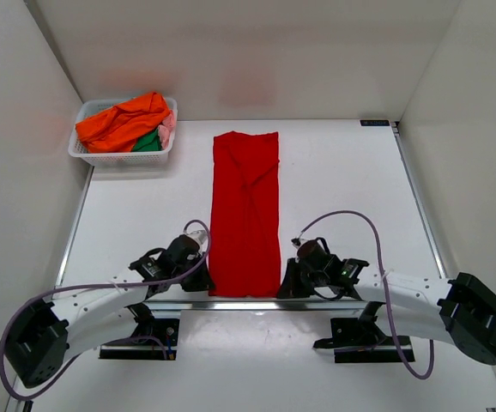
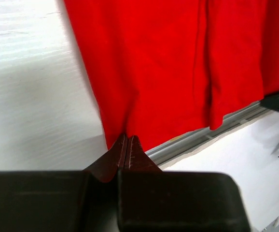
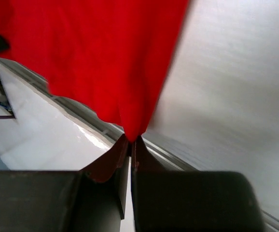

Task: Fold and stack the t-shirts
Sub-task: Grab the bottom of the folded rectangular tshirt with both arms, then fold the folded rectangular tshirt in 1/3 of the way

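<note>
Now one red t-shirt (image 1: 244,215) pinched by left gripper (image 2: 126,145), right gripper (image 3: 131,142), one basket (image 1: 124,160)

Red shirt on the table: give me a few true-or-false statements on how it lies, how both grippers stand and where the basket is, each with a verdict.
1. The red shirt lies as a long narrow strip on the table. True.
2. The left gripper hangs open above the shirt. False: it is shut on the shirt's near left corner.
3. The right gripper is shut on the shirt's near right corner. True.
4. The basket sits at the table's far right corner. False: it sits at the far left.
5. The basket is empty. False: it holds an orange shirt and a green one.
</note>
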Controlling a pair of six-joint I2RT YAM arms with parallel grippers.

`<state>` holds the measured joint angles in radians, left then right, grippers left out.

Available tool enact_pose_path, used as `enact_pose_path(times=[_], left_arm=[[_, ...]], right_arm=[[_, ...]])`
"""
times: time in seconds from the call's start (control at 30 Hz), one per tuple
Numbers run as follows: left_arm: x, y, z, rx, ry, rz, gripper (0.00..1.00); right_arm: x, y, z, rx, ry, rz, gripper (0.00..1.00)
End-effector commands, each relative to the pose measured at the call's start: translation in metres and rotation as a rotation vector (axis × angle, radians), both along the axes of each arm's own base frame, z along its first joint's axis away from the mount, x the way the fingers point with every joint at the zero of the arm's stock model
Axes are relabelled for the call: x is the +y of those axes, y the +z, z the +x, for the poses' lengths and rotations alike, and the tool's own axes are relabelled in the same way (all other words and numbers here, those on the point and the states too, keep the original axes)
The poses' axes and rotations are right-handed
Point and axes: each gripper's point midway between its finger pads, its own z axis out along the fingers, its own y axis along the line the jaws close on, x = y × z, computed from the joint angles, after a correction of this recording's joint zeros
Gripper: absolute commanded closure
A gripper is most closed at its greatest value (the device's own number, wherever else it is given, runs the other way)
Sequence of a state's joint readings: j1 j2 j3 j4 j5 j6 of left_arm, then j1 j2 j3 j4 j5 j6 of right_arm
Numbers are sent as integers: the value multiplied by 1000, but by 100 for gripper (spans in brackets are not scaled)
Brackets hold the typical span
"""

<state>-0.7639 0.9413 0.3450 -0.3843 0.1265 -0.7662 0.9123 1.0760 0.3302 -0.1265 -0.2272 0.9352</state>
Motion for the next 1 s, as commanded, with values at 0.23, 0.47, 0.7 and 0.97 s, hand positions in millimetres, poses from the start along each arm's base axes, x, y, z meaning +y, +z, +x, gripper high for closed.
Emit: enact_pose_path(times=[0.23, 0.47, 0.7, 0.97], left_arm=[[-2, 82, 99, -145, 35, -64, 100], [-6, 103, 189, -168, 72, -60, 100], [1, 85, 267, -134, 121, -42, 100], [12, 73, 340, -164, 219, -73, 84]], right_arm=[[7, 79, 96, -108, 42, 110, 100], [-7, 97, 186, -118, -12, 90, 100], [-6, 102, 266, -149, -19, 88, 100], [-3, 87, 348, -181, -27, 50, 93]])
